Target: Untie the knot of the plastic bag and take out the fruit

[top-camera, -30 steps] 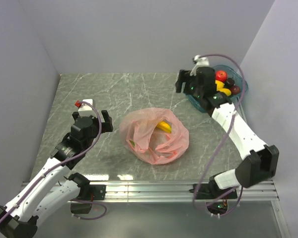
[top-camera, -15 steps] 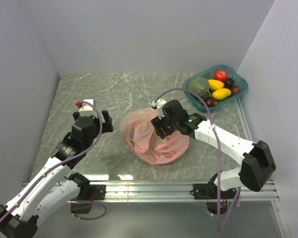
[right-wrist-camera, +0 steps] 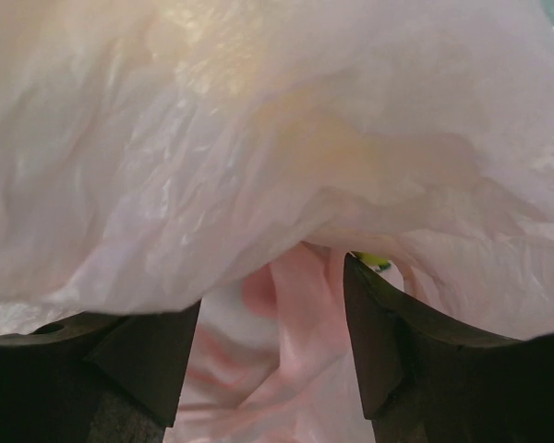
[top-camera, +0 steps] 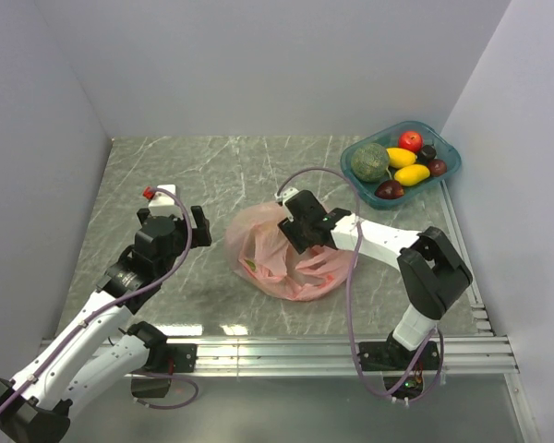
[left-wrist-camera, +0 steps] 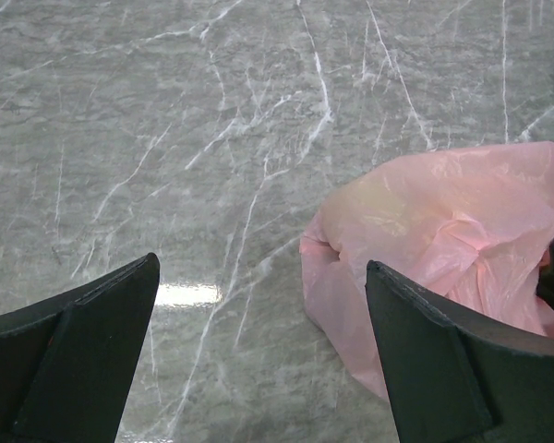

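The pink plastic bag (top-camera: 300,272) lies crumpled at the table's middle with its mouth open upward. No knot shows. My right gripper (top-camera: 292,238) is open and reaches down into the bag's mouth. In the right wrist view the gripper (right-wrist-camera: 272,295) is surrounded by pink plastic (right-wrist-camera: 258,138), with loose folds between its jaws and a lime-green bit of fruit (right-wrist-camera: 374,261) by the right finger. Other fruit in the bag is hidden. My left gripper (top-camera: 198,226) is open and empty, just left of the bag; in its wrist view (left-wrist-camera: 260,268) the bag (left-wrist-camera: 443,231) lies to the right.
A teal tray (top-camera: 450,166) stands at the back right holding a dull-green melon (top-camera: 370,161), a red apple (top-camera: 410,140), yellow fruits (top-camera: 412,173) and dark ones. Grey walls close in the marbled table (top-camera: 212,166) on three sides.
My right arm has swung from the teal tray over to the bag and lowered its open gripper into the bag's mouth, covering the yellow banana. The left arm has not moved.
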Available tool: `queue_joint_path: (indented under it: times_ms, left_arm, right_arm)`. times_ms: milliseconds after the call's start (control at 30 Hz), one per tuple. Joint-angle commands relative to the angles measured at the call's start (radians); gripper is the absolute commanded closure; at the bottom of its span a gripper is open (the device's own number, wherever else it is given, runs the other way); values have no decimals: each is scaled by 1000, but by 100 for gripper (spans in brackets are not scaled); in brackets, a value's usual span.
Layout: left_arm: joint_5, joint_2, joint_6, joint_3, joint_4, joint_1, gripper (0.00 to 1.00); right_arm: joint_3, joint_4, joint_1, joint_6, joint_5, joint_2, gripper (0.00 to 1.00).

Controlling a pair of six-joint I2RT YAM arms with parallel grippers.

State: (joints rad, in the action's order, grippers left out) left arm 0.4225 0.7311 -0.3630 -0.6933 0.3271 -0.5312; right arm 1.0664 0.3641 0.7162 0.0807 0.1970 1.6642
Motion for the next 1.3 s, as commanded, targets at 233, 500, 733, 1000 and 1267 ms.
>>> queue_joint_path:
  times_ms: [233, 500, 733, 1000, 1267]
  left_arm:
    - [-39, 11, 4, 0, -19, 5, 1]
    - [-56, 30, 12, 0, -19, 4, 1]
    - [-85, 44, 19, 1, -22, 5, 1]
    - [-106, 59, 24, 0, -25, 5, 1]
    - [-145, 64, 30, 0, -31, 5, 1]
  right_arm:
    - [38, -157, -18, 47, 108, -24, 23]
    - [85, -162, -81, 152, -20, 15, 18]
    - [138, -122, -132, 183, -188, 106, 22]
    - [107, -109, -129, 188, -303, 115, 34]
    - [49, -128, -104, 142, -306, 51, 97]
